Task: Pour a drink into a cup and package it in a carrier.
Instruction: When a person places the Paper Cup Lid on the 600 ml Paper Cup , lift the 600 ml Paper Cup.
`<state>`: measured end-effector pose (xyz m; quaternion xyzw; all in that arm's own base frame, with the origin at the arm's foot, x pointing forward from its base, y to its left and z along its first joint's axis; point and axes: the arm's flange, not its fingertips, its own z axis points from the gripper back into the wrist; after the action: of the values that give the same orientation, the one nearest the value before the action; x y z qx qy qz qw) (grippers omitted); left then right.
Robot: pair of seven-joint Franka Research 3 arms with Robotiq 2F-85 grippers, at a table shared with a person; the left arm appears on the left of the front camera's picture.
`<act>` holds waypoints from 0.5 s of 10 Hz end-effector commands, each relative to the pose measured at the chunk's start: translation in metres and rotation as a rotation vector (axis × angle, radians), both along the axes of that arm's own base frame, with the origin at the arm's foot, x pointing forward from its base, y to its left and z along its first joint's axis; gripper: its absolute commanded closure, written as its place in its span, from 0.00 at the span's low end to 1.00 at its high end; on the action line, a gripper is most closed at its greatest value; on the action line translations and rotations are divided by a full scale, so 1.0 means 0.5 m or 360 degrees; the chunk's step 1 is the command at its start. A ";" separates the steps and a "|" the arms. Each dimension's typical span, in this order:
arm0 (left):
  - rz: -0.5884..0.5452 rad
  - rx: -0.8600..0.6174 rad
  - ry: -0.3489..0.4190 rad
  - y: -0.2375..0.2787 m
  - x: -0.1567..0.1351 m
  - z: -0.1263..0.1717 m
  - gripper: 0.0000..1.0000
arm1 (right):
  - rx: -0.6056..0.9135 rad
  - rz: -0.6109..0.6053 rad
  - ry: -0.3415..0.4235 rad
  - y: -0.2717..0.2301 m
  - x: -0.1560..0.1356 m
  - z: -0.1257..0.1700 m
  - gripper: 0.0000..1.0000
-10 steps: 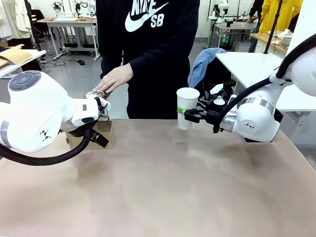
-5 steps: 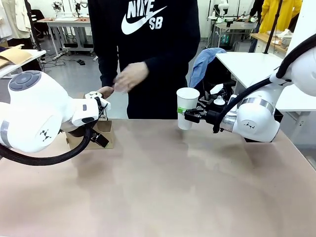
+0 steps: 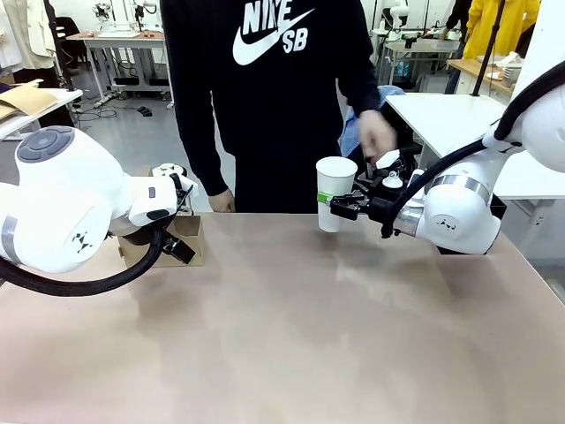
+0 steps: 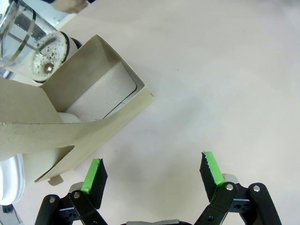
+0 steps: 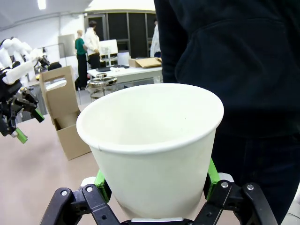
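The right gripper (image 3: 342,206) was clamped around the cup (image 3: 335,181) at mid-wall, holding it upright and empty near the far edge of the table (image 3: 309,336). The left gripper (image 4: 152,168) hung with jaws spread wide, just beside the carrier (image 4: 89,108). The paper cup looked light, thin-walled and easily crushed, so 2 pads gently below the rim should suit it.
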<state>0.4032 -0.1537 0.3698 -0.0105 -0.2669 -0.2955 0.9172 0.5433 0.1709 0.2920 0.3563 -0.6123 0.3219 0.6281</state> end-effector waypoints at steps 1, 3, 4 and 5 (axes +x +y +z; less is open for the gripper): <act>0.0003 -0.0006 0.0000 0.003 0.000 0.001 0.00 | 0.0012 -0.0003 -0.0009 0.004 -0.001 0.010 0.13; 0.0003 -0.0006 0.0000 0.003 0.000 0.001 0.00 | 0.0012 -0.0003 -0.0009 0.004 -0.001 0.010 0.13; 0.0003 -0.0006 0.0000 0.003 0.000 0.001 0.00 | 0.0012 -0.0003 -0.0009 0.004 -0.001 0.010 0.13; 0.0003 -0.0006 0.0000 0.003 0.000 0.001 0.00 | 0.0012 -0.0003 -0.0009 0.004 -0.001 0.010 0.13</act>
<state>0.4032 -0.1537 0.3698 -0.0105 -0.2669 -0.2955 0.9172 0.5433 0.1709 0.2920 0.3563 -0.6123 0.3219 0.6281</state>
